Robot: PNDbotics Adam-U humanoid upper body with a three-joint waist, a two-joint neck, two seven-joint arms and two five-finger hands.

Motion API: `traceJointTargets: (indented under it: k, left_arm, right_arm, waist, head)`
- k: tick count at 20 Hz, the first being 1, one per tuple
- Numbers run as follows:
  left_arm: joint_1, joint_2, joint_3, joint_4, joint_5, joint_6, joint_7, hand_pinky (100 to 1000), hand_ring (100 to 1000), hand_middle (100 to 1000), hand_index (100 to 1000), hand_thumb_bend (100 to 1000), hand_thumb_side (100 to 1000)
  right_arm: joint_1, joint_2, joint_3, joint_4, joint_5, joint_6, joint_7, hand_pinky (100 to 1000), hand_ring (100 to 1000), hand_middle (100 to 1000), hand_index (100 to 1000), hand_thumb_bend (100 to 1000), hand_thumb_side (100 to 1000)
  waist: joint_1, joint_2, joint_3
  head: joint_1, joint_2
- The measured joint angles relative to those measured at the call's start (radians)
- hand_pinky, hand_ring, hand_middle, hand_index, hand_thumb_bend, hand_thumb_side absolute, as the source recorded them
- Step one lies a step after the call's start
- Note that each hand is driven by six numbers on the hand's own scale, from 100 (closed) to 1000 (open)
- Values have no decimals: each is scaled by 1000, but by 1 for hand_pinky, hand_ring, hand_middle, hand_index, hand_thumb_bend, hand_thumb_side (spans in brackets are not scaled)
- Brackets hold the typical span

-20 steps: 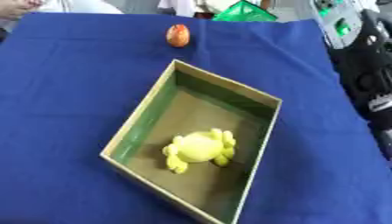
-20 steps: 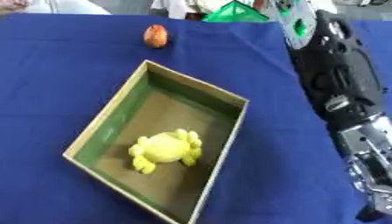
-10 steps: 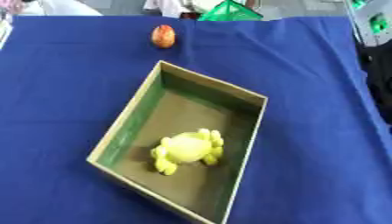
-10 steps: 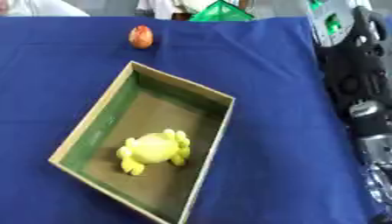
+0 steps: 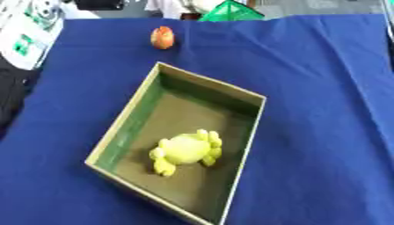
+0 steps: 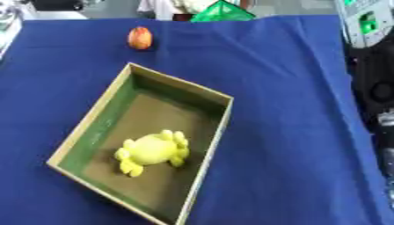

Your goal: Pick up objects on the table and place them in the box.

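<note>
The open cardboard box with green inner walls (image 5: 255, 127) sits on the blue cloth tabletop (image 5: 323, 88) and fills the near middle of the view. Inside the box, on its brown floor and toward the near end, lies a soft-looking yellow toy with stubby legs (image 5: 187, 150); it is already put away. Past the far corner of the box, well apart from it, a small orange and red egg-shaped thing (image 5: 162, 37) rests on the cloth. It is the one thing not yet in the box. It looks light and hard, and its round smooth shape may let it roll or slip, so it seems best to take it round its fat middle, from above, with fingers on two sides. Beyond the egg, at the far edge of the tabletop, is a bright green pointed thing (image 6: 222, 10). A black arm part (image 6: 375, 83) shows to the right of the box, but only parts of the hands are seen, so I cannot tell how the fingers are.
</note>
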Motion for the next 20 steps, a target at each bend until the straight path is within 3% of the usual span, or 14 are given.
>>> traceJointTargets:
  k: [5, 10, 20]
  left_arm:
    - [-39, -44, 31, 95, -94, -14, -29, 800, 830, 814, 875, 634, 676]
    - [-59, -67, 66, 158, -191, 9, -56, 806, 838, 824, 880, 614, 609]
    - [-68, -98, 136, 206, -349, 11, -84, 811, 849, 841, 891, 497, 319]
  right_arm:
    - [-1, 8, -4, -10, -15, 8, 5, 761, 778, 794, 848, 380, 542]
    - [-1, 8, -7, -17, -26, 13, 10, 760, 777, 793, 848, 374, 544]
    - [-1, 8, -13, -27, -40, 19, 13, 758, 773, 791, 849, 358, 551]
  waist:
    - [-4, 13, -16]
    - [-5, 20, -19]
    - [-7, 36, -32]
  head:
    - [24, -6]
    - [34, -11]
    - [52, -28]
